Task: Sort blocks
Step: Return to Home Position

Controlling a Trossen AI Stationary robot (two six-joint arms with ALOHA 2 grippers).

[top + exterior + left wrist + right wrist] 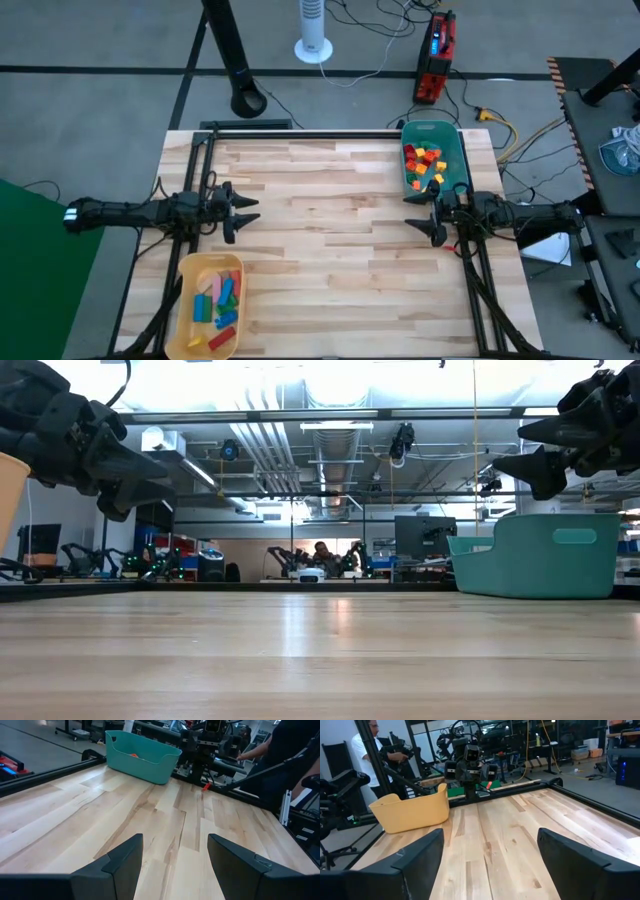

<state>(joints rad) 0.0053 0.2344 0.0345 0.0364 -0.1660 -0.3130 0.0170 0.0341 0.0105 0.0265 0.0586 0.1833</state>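
Tiny coloured plastic blocks (423, 165), upper right, are looking light and hard; I'm thinking pinch their flat sides. Left gripper (245, 214) and right gripper (422, 214) are hanging open mid-frame.

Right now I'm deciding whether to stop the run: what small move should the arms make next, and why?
Probably just ease both arms to rest and stop. The blocks lie in the teal bin and the yellow tray, I see none loose on the table, and the left gripper and right gripper hang open and empty at its sides.
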